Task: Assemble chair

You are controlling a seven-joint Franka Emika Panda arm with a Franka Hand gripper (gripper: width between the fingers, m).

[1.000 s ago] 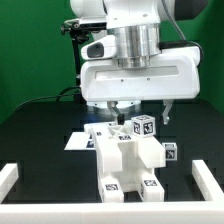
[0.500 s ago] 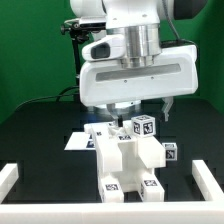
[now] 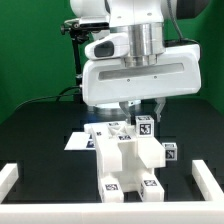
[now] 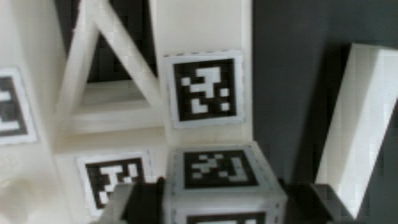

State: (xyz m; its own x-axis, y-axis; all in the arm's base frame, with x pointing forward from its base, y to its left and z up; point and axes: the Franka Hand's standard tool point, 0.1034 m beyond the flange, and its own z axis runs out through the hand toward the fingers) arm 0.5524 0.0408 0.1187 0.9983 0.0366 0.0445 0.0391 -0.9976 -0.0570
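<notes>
The partly built chair of white tagged blocks stands at the front middle of the black table. My gripper hangs just behind it and is shut on a small white tagged cube, held above the chair's rear parts. In the wrist view the cube sits between my two dark fingers, with my gripper around it. Beyond it are a tagged chair slab and a white slanted frame piece. The fingertips are visible on either side of the cube in the exterior view.
A low white border rail runs round the front and sides of the table. A flat white board lies to the exterior view's left of the chair. Another small tagged part sits at the chair's right. A white upright slab shows in the wrist view.
My gripper and the held cube have turned slightly. The chair has not moved.
</notes>
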